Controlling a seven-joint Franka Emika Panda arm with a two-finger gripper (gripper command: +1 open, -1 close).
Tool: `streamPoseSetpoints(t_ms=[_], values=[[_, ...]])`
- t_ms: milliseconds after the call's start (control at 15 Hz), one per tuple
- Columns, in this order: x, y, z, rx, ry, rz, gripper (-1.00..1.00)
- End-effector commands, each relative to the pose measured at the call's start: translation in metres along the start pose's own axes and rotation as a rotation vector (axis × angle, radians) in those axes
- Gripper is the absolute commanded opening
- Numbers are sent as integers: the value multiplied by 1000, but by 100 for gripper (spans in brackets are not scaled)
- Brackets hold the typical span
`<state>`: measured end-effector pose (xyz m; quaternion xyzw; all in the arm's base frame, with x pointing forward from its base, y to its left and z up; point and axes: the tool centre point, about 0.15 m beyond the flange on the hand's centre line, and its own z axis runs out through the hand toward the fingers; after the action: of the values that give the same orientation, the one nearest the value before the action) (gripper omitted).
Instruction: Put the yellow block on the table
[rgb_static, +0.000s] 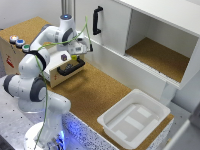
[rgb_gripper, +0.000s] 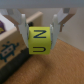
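Note:
In the wrist view, the yellow block (rgb_gripper: 40, 42) with dark letters on its faces sits between my two fingers (rgb_gripper: 21, 27). My gripper (rgb_gripper: 39, 32) is shut on it and holds it in the air. Below it lies the brown cork table (rgb_gripper: 60, 65). In the exterior view, the gripper (rgb_static: 79, 51) hangs just above the small wooden box (rgb_static: 62, 70), over the table (rgb_static: 95, 90); the block shows there as a small yellow patch.
The wooden box with a black handle (rgb_static: 71, 69) stands right under the gripper. A white tray (rgb_static: 112, 119) rests at the exterior view's lower right. A white cabinet with a black handle (rgb_static: 96, 20) rises behind. Round coloured buttons (rgb_static: 18, 42) sit on a box at the exterior view's left.

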<state>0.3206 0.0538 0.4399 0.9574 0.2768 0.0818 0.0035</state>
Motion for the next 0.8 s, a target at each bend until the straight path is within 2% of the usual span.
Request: streamPoseSetpoints(t_ms=[0,133,267,533,733], values=[[-32,54,25,73,-98,260,-100],[-45,64,41,78,-157,364,-100],[-60,72,62,69,-189,461,-100],[-65,98,91,27,-203,530,-100],[-70,134,123,57,-230,586,-100]])
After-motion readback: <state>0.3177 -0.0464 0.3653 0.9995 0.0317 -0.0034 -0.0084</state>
